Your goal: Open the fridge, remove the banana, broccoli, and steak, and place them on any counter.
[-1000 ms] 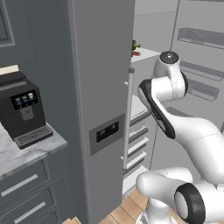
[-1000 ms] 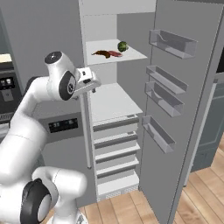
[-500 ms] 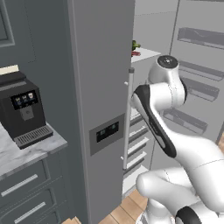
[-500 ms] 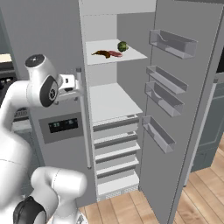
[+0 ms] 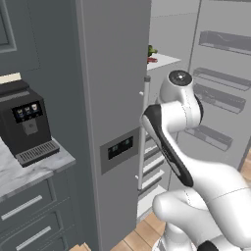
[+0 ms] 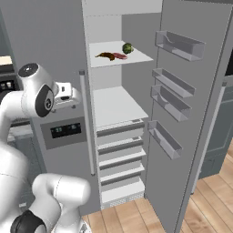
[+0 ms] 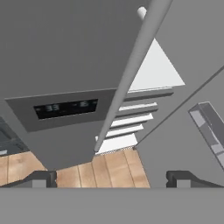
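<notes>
To my left, a black coffee machine (image 5: pixel 27 125) stands upright before a dark grey wall. Below me, light wooden floorboards (image 6: pixel 205 191) run past a dark grey cabinet (image 6: pixel 223 136).

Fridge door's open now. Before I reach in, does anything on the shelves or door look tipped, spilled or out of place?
Nothing stands out. The fridge has its right door swung wide, its bins level. The broccoli and steak lie on the top shelf beside a dark brownish item, nothing spilled. The gripper is open, holding nothing.
</notes>
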